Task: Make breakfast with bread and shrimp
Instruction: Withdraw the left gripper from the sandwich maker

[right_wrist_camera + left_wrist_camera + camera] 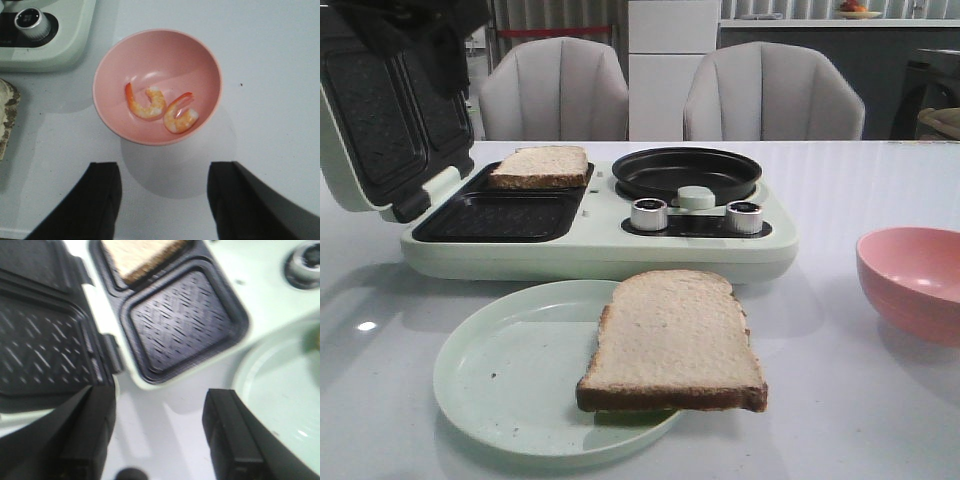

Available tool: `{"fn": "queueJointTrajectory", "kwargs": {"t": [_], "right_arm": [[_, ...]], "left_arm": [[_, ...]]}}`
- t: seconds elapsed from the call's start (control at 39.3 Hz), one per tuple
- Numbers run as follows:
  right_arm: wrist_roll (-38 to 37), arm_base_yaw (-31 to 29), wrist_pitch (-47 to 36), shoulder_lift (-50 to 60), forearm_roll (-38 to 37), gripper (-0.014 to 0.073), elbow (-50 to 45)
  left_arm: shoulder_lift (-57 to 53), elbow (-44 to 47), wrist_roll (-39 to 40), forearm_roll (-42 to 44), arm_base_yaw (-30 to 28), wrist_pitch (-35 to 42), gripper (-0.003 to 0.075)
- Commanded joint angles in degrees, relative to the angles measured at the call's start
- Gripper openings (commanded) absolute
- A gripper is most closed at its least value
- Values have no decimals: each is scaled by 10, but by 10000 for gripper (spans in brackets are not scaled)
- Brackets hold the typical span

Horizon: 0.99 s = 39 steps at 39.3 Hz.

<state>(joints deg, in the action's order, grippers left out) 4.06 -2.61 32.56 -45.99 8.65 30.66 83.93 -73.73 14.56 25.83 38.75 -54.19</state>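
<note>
White and glossy, the counter (880,420) runs back to two pale upholstered chairs (772,92) at its far edge. On it stands a mint-green breakfast maker (600,250) with its lid (380,110) swung up at the left, two dark sandwich wells, a round black pan (686,172) at the rear right and two silver knobs (648,213) in front of the pan. One slice of bread (542,166) lies in the rear well, while the front well (500,216) holds nothing. Just before the machine sits a pale green plate (500,380), and a second slice of bread (672,340) rests on its right side, hanging over the rim toward the counter. To the right stands a pink bowl (157,85), and two curled orange shrimp (145,104) lie side by side on its bottom. Above that bowl hangs the right pincer (162,200), fingers spread wide and holding nothing. Beside the open lid and the front well hangs the left pincer (157,435), likewise spread and holding nothing.
</note>
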Motion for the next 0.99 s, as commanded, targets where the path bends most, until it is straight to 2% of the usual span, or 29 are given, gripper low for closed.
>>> {"fn": "queueJointTrajectory", "kwargs": {"t": [0.0, 0.28, 0.66, 0.81, 0.97], "right_arm": [[3, 0, -33, 0, -1, 497, 22], [3, 0, -33, 0, -1, 497, 22], [2, 0, -39, 0, 1, 497, 22], [2, 0, -32, -1, 58, 497, 22], [3, 7, 11, -17, 112, 497, 22]], "left_arm": [[-52, -7, -35, -51, 10, 3, 434], [-147, 64, -60, -123, 32, -4, 434], [-315, 171, -111, -228, 33, -9, 434], [-382, 202, -115, -245, 33, -10, 434], [-430, 217, -115, -246, 33, -10, 434]]}}
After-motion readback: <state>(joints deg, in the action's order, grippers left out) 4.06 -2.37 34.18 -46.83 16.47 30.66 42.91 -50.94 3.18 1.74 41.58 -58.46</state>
